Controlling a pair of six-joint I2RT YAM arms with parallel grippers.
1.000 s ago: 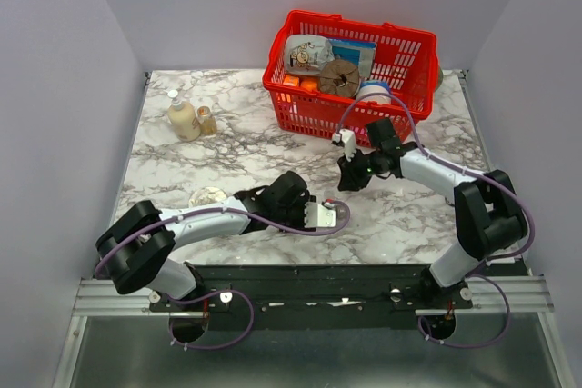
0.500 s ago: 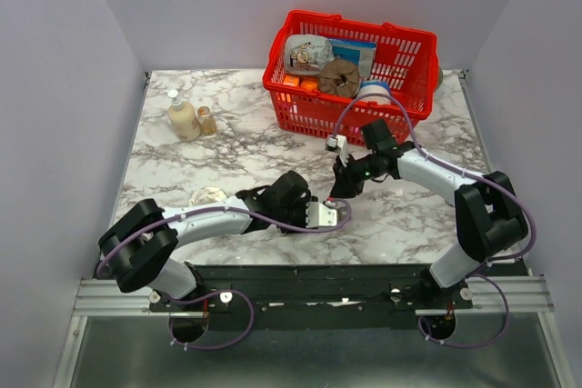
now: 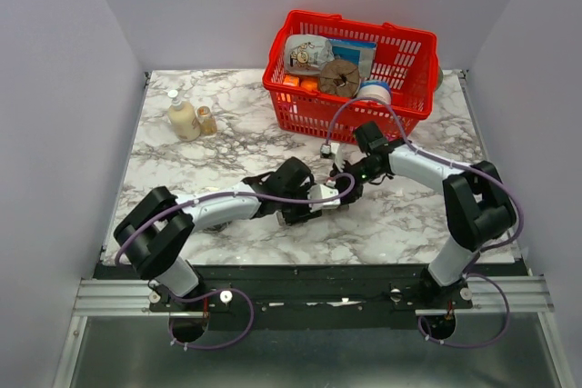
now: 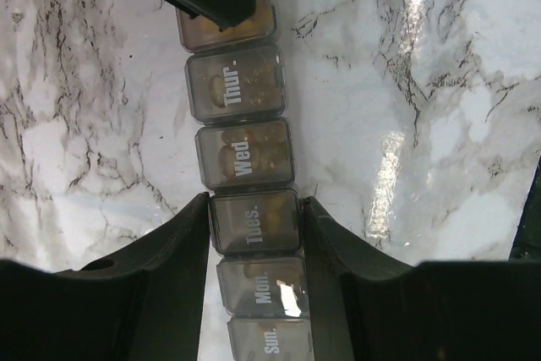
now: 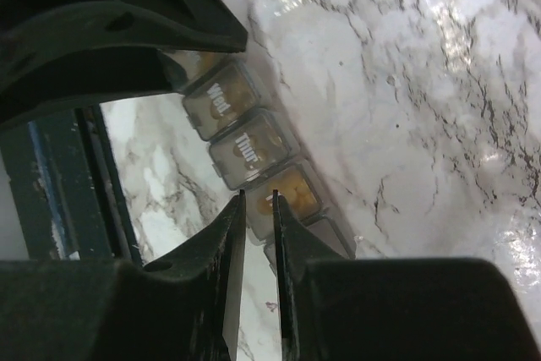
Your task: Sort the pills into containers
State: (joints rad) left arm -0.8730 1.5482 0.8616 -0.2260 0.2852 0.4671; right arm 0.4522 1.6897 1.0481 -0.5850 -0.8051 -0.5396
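Observation:
The container, a dark grey pill strip (image 4: 245, 158) with lids marked Sun. to Thur., lies on the marble. Yellowish pills show through the lids. My left gripper (image 4: 255, 209) is shut on it, with the fingers clamping both sides of the Tues. compartment. It sits near the table's middle front in the top view (image 3: 316, 203). My right gripper (image 5: 258, 196) has its fingers pressed almost together. Its tips rest at the edge of the compartment after Thur. (image 5: 296, 192), where pills show. In the top view the right gripper (image 3: 346, 186) meets the left one.
A red wire basket (image 3: 305, 108) full of goods stands at the back right, just behind the right arm. A cream bottle (image 3: 182, 118) and a small jar (image 3: 206, 120) stand at the back left. The table's front edge lies a little way in front of the left gripper.
My left gripper has held the strip in about the same place. My right gripper has swung across until its tips meet the strip.

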